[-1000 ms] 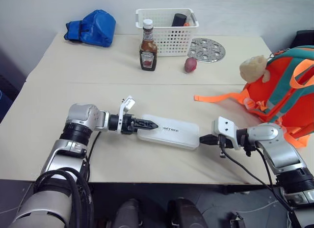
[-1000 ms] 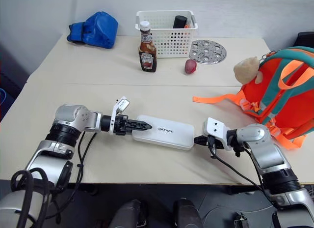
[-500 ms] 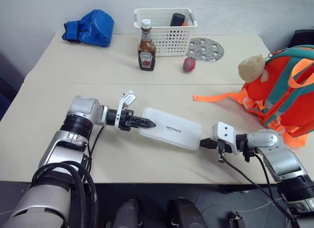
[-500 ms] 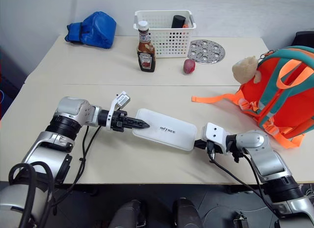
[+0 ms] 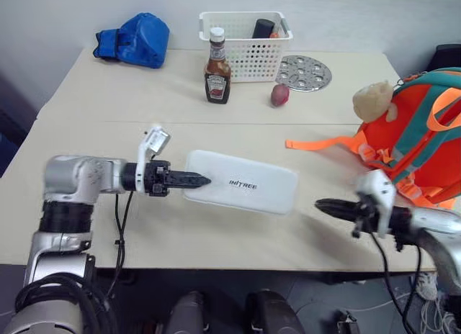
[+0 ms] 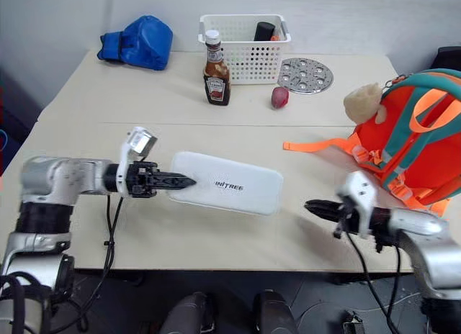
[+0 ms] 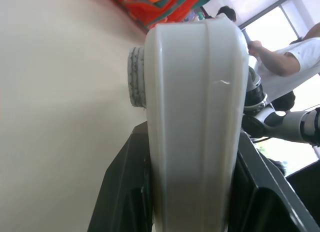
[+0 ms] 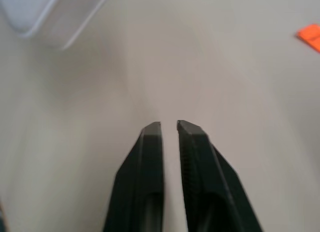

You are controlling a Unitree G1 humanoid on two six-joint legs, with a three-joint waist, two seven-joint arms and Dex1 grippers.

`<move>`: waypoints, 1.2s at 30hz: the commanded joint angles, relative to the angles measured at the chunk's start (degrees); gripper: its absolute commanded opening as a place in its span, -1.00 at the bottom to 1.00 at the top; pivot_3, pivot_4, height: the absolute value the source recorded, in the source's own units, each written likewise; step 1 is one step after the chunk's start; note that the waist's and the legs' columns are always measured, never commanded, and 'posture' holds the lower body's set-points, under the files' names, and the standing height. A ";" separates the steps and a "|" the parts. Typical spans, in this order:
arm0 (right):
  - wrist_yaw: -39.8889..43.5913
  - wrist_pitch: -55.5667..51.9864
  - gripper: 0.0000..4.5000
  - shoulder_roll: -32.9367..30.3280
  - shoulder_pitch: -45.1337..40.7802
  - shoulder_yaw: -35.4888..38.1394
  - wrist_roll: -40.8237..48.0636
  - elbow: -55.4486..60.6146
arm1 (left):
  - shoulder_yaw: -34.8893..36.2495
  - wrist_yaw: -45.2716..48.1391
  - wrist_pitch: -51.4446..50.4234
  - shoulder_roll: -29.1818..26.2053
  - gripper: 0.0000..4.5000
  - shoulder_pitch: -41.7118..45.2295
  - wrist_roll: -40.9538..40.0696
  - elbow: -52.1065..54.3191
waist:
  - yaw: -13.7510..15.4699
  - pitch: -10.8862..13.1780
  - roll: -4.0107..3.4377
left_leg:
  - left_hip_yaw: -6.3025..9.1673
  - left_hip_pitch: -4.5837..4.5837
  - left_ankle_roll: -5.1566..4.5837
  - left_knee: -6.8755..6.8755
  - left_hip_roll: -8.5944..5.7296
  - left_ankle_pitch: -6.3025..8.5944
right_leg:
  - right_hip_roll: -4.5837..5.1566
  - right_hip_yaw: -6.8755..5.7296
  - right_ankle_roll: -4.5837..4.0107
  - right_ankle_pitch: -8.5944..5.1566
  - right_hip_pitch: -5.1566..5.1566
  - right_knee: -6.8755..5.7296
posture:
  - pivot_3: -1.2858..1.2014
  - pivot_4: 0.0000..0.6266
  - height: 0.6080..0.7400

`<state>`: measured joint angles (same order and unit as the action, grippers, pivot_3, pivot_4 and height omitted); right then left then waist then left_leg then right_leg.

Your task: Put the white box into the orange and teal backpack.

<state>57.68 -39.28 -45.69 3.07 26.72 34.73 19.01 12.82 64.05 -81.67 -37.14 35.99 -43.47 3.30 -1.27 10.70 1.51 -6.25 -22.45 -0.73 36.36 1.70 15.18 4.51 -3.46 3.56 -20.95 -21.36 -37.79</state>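
The white box (image 5: 241,181), a long flat case with dark lettering, hangs tilted just above the table. My left gripper (image 5: 198,180) is shut on its left end. In the left wrist view the box (image 7: 195,117) stands on edge between the black fingers (image 7: 125,192). My right gripper (image 5: 324,204) floats a short way off the box's right end, its fingers a little apart around nothing. The right wrist view has that gripper (image 8: 169,126) over bare table, with a corner of the box (image 8: 50,12) beyond it. The orange and teal backpack (image 5: 421,140) lies at the right edge with its beige plush charm (image 5: 372,101).
An orange strap (image 5: 317,143) trails from the backpack across the table. At the back stand a ketchup bottle (image 5: 217,75), a white basket (image 5: 245,35), a blue boxing glove, a perforated metal disc (image 5: 305,73) and a small red vegetable (image 5: 279,95). A person (image 7: 285,62) shows past the box in the left wrist view.
My left gripper has closed on the box's left end and carried it up and to the left. My right gripper has drawn back from the box's right end and parted slightly.
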 commanded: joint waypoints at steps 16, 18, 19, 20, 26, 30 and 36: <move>-9.75 -4.06 0.99 -5.18 -19.75 9.20 3.75 -28.87 | 27.36 -27.36 -9.04 6.63 -0.40 -2.73 -22.52 23.34 | -0.36 0.03 0.04 | -0.08 0.21 0.11 -0.14 -0.10 -0.37 | -0.10 0.11 -0.04 0.02 0.15 0.04 | 0.03 -0.52 1.00; -10.47 -2.45 0.99 -4.86 -23.77 6.83 2.06 -33.02 | 26.96 -29.11 -8.27 6.33 -0.40 -2.98 -23.89 23.52 | -0.25 0.04 0.04 | -0.12 0.16 0.13 -0.19 -0.10 -0.38 | -0.11 0.13 -0.04 0.02 0.06 0.04 | 0.03 -0.52 1.00; -10.74 -1.50 0.99 -4.34 -26.24 5.50 1.44 -35.00 | 26.79 -29.99 -7.82 6.10 -0.40 -3.01 -24.59 23.67 | -0.25 0.04 0.04 | -0.12 0.14 0.15 -0.19 -0.10 -0.39 | -0.12 0.13 -0.02 0.03 0.01 -0.02 | 0.03 -0.52 1.00; -10.59 -1.10 0.99 -3.76 -28.44 4.51 1.42 -36.62 | 26.75 -30.97 -7.40 5.85 -0.40 -2.98 -25.61 23.54 | -0.25 0.05 0.03 | -0.13 0.12 0.17 -0.18 -0.10 -0.40 | -0.12 0.13 -0.01 0.04 -0.02 -0.04 | 0.03 -0.52 1.00; -7.44 3.10 0.82 -0.11 -34.89 -0.85 0.27 -40.14 | 25.40 -35.02 -3.90 3.35 -0.40 -4.30 -29.43 22.22 | -0.37 0.06 0.02 | -0.17 0.11 0.22 -0.21 -0.02 -0.40 | -0.20 0.17 -0.01 0.04 -0.06 -0.01 | 0.03 -0.52 1.00; -6.19 4.12 0.25 0.95 -36.33 -1.52 0.69 -40.14 | 24.71 -37.01 -0.93 1.61 -0.40 -5.40 -31.40 20.73 | -0.29 0.07 0.02 | -0.23 0.12 0.23 -0.19 -0.03 -0.40 | -0.19 0.25 -0.01 0.04 -0.07 -0.02 | 0.03 -0.52 1.00; -2.64 3.59 -0.66 1.09 -35.92 -2.28 1.98 -38.19 | 23.61 -38.60 3.07 -0.87 -0.40 -7.65 -33.13 19.48 | -0.24 0.07 0.02 | -0.23 0.11 0.22 -0.22 -0.03 -0.39 | -0.18 0.25 -0.01 0.04 -0.08 0.01 | 0.03 -0.52 1.00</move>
<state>53.52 -36.17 -44.23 -32.35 23.86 35.28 -21.75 35.97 25.51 -81.13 -37.07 28.33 -74.30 22.46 -1.51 10.78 1.53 -6.47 -22.34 -0.51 36.15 1.67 14.79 4.32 -3.21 3.55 -20.92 -21.44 -37.78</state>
